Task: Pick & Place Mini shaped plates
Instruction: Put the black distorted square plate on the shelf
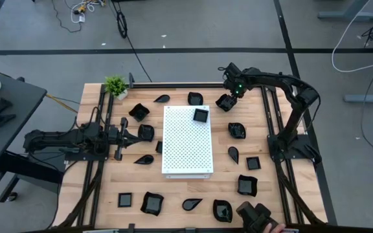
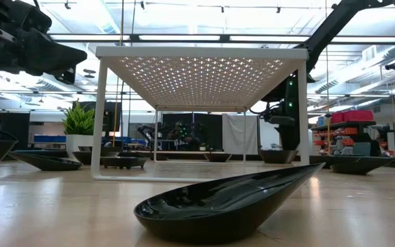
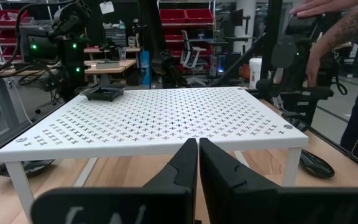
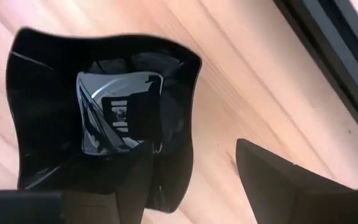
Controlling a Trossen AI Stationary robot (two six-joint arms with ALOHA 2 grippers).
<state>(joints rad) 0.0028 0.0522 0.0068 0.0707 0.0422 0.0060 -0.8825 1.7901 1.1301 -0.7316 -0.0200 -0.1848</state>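
Many small glossy black plates lie scattered on the wooden table around a white perforated board (image 1: 188, 141). One square plate (image 1: 201, 115) sits on the board's far end. My right gripper (image 1: 228, 97) points down, open, over a wavy-edged square plate (image 4: 98, 112) that rests flat on the wood at the far right. One finger (image 4: 123, 186) stands over the plate's side and the other (image 4: 278, 180) over bare wood beside it, the plate's rim (image 4: 188, 155) between them. My left gripper (image 3: 197, 168) waits shut and level at the board's left side.
A small green plant (image 1: 116, 86) stands at the far left corner. Dark rails (image 1: 274, 123) run along the table's right side next to my right gripper. A person's hand (image 1: 271, 226) shows at the near right edge. More black plates (image 1: 237, 131) lie close by.
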